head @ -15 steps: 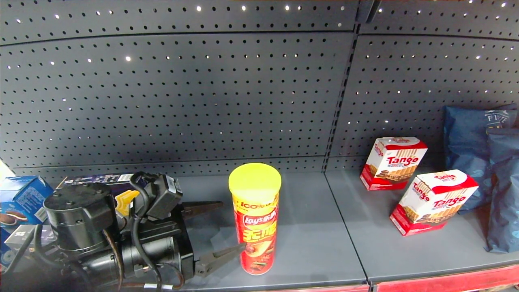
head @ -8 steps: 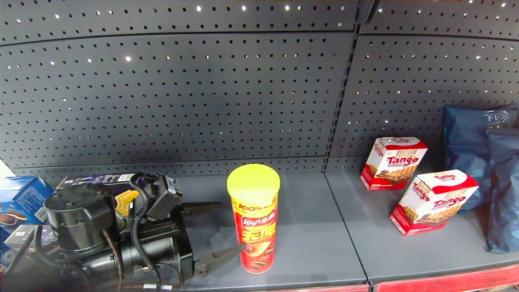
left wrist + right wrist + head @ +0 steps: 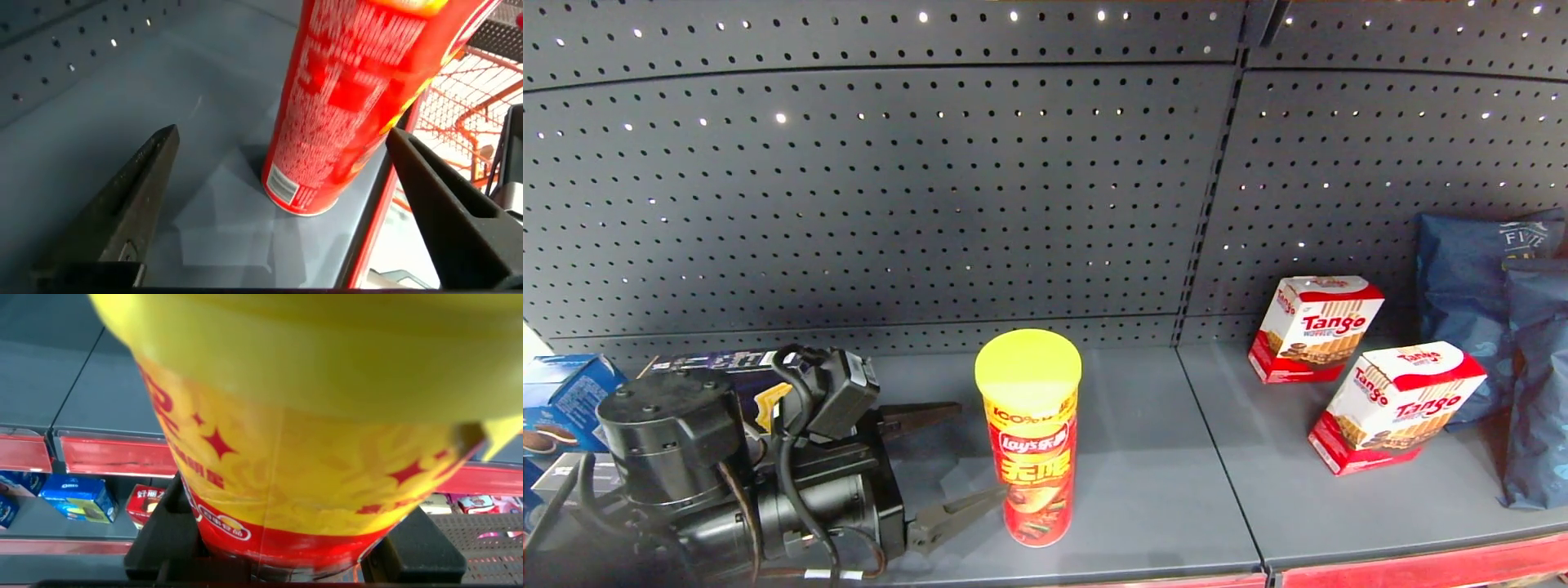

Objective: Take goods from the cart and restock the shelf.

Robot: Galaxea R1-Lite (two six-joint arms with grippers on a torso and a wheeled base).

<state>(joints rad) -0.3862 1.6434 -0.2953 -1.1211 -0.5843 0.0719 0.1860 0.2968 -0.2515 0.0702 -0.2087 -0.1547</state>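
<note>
Standing upright near the front edge of the shelf (image 3: 1143, 498) is a red chips can (image 3: 1031, 457) with a yellow lid. The left gripper (image 3: 983, 447) lies at its 9 o'clock, fingers released and spread wide, tips just beside the can; contact cannot be confirmed. The right gripper (image 3: 286, 559) has its fingers (image 3: 167, 531) grasping the body of a second chips can (image 3: 294, 457). Two red-and-white wafer boxes (image 3: 1313, 327) rest at 2 to 3 o'clock of the shelved can, well apart from it, with dark blue bags (image 3: 1462, 269) beyond them. Blue cookie boxes (image 3: 564, 392) lie at 9 o'clock.
</note>
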